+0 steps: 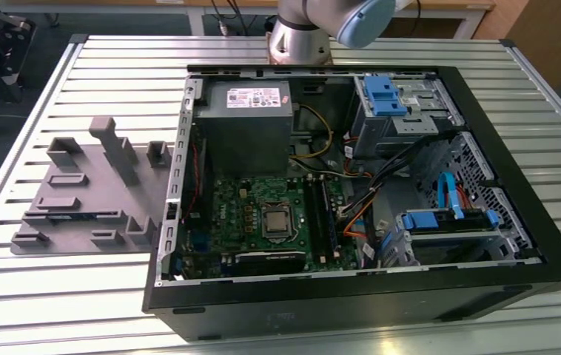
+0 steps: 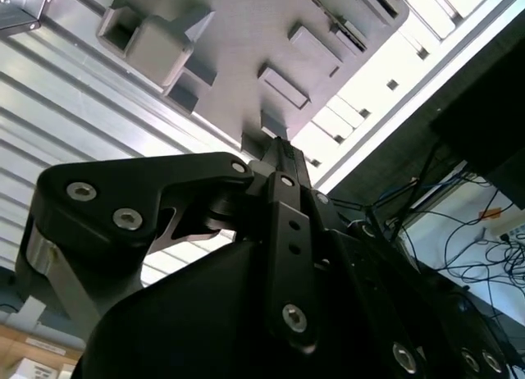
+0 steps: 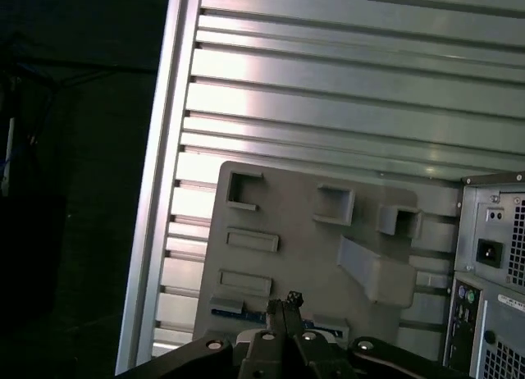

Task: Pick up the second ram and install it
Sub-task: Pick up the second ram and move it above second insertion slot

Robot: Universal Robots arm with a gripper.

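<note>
Gripper (image 3: 285,307) fingers pressed together, empty, over grey tray (image 3: 279,207); second ram (image 3: 238,315) slotted in tray, likely light, stiff, fragile, so pinch its flat faces mid-length.

My gripper (image 2: 276,149) is matt black metal with bright steel screw heads. The table (image 1: 93,66) is ribbed bare aluminium, smooth and glaring. On the exterior view's left, the tray (image 1: 98,194) is matt grey plastic, finely grained. The case (image 1: 360,299) is painted matt black; its drive clips (image 1: 391,96) are glossy blue plastic.
</note>
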